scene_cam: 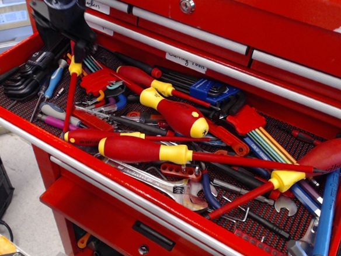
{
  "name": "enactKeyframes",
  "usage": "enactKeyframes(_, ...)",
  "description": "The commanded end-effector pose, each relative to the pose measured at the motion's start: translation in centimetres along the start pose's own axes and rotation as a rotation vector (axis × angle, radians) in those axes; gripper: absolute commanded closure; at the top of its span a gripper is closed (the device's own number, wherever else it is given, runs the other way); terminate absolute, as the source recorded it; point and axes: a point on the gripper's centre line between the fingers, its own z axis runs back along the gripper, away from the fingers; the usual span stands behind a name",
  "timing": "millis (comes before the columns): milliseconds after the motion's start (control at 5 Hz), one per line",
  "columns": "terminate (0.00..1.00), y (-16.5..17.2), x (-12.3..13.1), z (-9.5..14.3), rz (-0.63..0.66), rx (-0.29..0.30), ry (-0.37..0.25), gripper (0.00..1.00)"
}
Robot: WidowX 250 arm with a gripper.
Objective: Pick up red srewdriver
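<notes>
the red srewdriver (71, 94) lies at the far left of the open drawer (125, 186), its thin red shaft running toward the near edge and its yellow collar just showing below the gripper (75, 46). the gripper is down over the small handle, which is almost wholly hidden behind the dark fingers. whether the jaws have clenched on the handle or stand released around it, i cannot tell.

judging from this, the main risk is a weak hold: the handle is small and rounded, so a grip set too near its end could let it squirt out on the lift. the long shaft would then act as a lever and swing or drag. its tip lies close to the purple tool (57, 122) and the red hex key set (97, 82) sits just beside the collar, so either could snag or be nudged.
</notes>
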Motion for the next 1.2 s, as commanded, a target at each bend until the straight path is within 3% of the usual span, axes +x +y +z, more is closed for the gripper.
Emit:
enactKeyframes(0,0.00,1.1,2.1,-0.7,-0.034,-0.013,-0.081,0.00)
enactKeyframes(400,0.00,1.2,1.7,-2.3,-0.050,-0.055,-0.083,0.00)
enactKeyframes(600,0.00,1.0,1.7,-3.0,-0.041,-0.109,-0.065,1.00)
enactKeyframes(800,0.00,0.7,1.8,-2.9,-0.046,-0.135,-0.048,1.00)
enactKeyframes(1000,0.00,0.7,2.1,-1.8,-0.059,-0.121,-0.013,1.00)
